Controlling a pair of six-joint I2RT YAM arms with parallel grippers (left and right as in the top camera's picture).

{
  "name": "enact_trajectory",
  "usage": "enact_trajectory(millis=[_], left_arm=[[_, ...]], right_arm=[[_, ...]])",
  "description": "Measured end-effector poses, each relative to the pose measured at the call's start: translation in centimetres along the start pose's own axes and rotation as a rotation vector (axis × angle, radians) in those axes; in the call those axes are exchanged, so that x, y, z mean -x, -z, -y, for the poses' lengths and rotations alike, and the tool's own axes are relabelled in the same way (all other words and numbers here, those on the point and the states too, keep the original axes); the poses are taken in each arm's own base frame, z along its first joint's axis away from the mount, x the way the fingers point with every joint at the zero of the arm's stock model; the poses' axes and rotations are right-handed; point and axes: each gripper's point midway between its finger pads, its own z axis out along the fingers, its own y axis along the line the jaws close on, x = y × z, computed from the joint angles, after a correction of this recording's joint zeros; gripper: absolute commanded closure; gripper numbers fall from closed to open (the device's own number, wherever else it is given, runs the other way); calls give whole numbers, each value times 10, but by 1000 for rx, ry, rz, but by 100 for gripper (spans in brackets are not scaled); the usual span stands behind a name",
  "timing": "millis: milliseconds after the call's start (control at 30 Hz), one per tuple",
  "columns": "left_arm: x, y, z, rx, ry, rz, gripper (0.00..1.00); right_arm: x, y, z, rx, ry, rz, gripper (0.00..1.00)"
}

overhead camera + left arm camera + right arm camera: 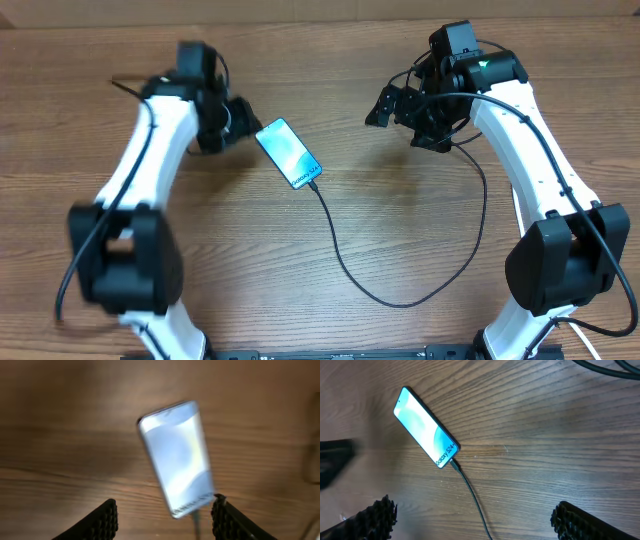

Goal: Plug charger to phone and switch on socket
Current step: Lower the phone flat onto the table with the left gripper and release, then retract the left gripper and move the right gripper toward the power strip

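Connector work looks finished: the charger [472, 497] ends in a small connector tip [453, 462] that sits against the lettered short edge of the phone [426, 427], seemingly seated, though the joint is too small to confirm. The phone lies flat on the worktop [545, 435], screen up and lit. The left gripper [165, 502] hovers directly over it, jaws parted less than the phone's width, with the phone's cable end between them and the screen stretching ahead. Neither jaw clamps it, and the gripper holds nothing. The right gripper [480, 520] hangs with its jaws spread wide and empty, the phone ahead and off to one side, the cable running back beneath the gap between its jaws. From overhead the cable loops away from the phone and curves toward the right arm, where its far end is lost among the arm's own wiring. The socket shows in no view, so its switch position cannot be told. Judged from this, the switch is the step left. The next move calls for finding the socket, bringing a free gripper over its switch, and pressing squarely without tugging the cable out of the phone.
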Motion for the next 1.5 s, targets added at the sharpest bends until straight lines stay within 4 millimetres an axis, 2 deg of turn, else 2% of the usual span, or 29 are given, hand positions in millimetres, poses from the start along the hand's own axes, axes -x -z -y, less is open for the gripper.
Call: enact_trajectory(millis=[33,67,100,133,200,233,333,433,533,667,833,933,1067,1200,1333,1500], left_arm=[[7,26,9,-19,-23,57,0],[12,53,18,-37,-42,113,0],[16,99,32,-78,-66,211,0],[17,107,34,-83,-68,229,1],[8,166,46,-132,-99,343,0],[1,187,48,-149,-109,381,0],[-25,242,49,-182,-130,476,0],[-56,272,36,-160,-126,510,0],[-82,286,19,-112,-109,508,1],[-112,298,0,-67,-95,504,0],[-133,306,-11,-52,-90,508,0],[-144,309,-16,-55,-91,517,0],[-156,306,-23,-53,-88,513,0],[-160,298,-27,-43,-82,491,0],[-162,286,-31,-26,-76,456,1],[-161,281,-32,-19,-73,442,0]], right_arm=[[-3,0,2,-7,0,-13,0],[-8,1,4,-16,-6,-30,0],[-14,3,6,-32,-12,-52,0],[-14,4,7,-35,-13,-55,0],[-19,12,10,-69,-17,-69,0],[-20,18,10,-82,-17,-68,0],[-23,40,8,-108,-5,-41,0],[-38,75,2,-108,15,10,0],[-59,111,-2,-106,40,71,0],[-99,161,-8,-113,92,182,0],[-139,196,-8,-134,127,282,0],[-154,216,-6,-120,129,363,0],[-166,235,7,-124,88,456,0],[-162,251,23,-169,15,562,0],[-139,258,27,-223,-32,658,0],[-83,255,36,-304,-137,737,0]])
